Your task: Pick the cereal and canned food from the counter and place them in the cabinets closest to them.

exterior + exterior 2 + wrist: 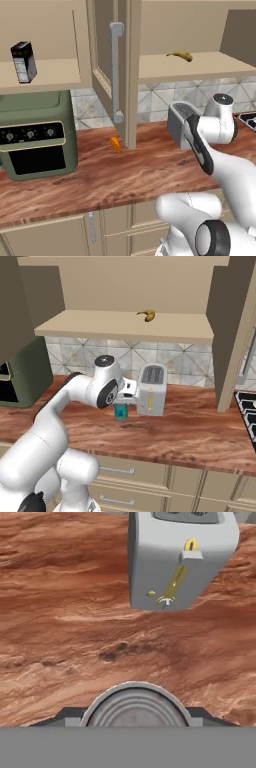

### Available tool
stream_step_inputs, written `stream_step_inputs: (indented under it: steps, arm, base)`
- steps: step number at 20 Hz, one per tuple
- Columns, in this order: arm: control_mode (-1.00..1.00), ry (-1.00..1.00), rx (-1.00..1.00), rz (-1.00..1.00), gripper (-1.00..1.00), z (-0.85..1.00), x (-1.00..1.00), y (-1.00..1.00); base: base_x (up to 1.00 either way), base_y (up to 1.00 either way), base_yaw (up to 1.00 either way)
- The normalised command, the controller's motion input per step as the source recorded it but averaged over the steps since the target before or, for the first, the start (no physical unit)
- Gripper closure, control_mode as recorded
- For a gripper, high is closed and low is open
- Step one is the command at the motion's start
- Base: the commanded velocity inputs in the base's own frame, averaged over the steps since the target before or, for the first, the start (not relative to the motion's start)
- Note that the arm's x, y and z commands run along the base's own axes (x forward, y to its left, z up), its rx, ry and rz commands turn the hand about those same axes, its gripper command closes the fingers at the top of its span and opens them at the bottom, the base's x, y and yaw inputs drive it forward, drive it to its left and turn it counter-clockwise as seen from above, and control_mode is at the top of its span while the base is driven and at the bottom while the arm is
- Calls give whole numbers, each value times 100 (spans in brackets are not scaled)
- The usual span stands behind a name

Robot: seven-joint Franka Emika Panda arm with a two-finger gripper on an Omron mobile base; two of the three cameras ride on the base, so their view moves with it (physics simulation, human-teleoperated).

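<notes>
The canned food (120,413), a small teal can, stands on the reddish-brown counter (190,436) just left of the toaster. My gripper (121,404) reaches down over it from above. In the hand view the can's grey round top (135,706) sits between my two dark fingertips, which press against its sides, so the gripper (135,716) is shut on it. The cereal (23,61), a black box with a white side panel, stands upright on the left shelf of the wall cabinets (45,77). The cabinets are open, one door (116,72) swung out towards me.
A grey toaster (151,389) stands right beside the can. A banana (146,315) lies on the cabinet shelf above. A green oven (37,135) fills the counter's left end, an orange wedge (115,144) lies below the open door, and a stove (247,413) is at the right.
</notes>
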Motion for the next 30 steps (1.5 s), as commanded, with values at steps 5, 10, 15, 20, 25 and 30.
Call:
stream_step_inputs:
  steps: [5,10,15,20,25,30]
  arm:
    - [-100,-8,0,0,100,88,-15,16]
    - [-100,-7,0,0,100,86,-15,15]
    - [-100,-6,0,0,100,83,-10,16]
    - [-100,-6,0,0,100,81,-5,16]
    - [-100,-7,0,0,100,80,-5,14]
    - [-100,-6,1,0,100,69,0,12]
  base:
    - [0,0,0]
    - [0,0,0]
    - [0,0,0]
    - [0,0,0]
    - [0,0,0]
    - [0,0,0]
